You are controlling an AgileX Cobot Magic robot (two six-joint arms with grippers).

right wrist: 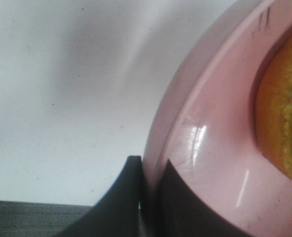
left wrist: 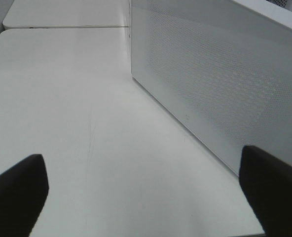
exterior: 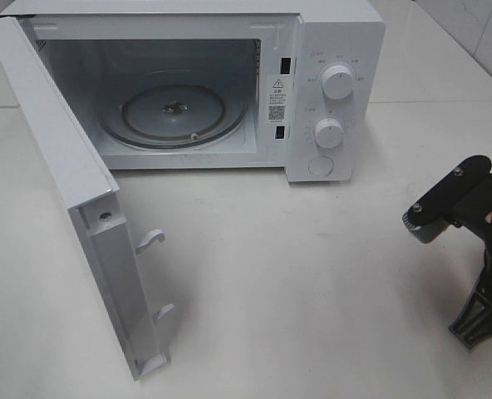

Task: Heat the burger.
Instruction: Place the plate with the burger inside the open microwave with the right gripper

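The burger (right wrist: 282, 118) shows only in the right wrist view, as a golden-brown edge lying on the pink plate (right wrist: 210, 148). My right gripper (right wrist: 151, 200) is shut on the plate's rim, one dark finger on each side. In the high view only part of the right arm (exterior: 466, 208) shows at the right edge; the plate and burger are out of that view. The white microwave (exterior: 337, 50) stands at the back with its door (exterior: 55, 166) swung open to the left and its glass turntable (exterior: 175, 112) bare. My left gripper (left wrist: 146, 197) is open and empty beside a perforated white microwave panel (left wrist: 220, 84).
The microwave has two knobs (exterior: 337, 81) and a round button on its right panel. The open door juts toward the table's front left, with latch hooks (exterior: 150, 239) sticking out. The white table (exterior: 296, 283) lies in front of the microwave.
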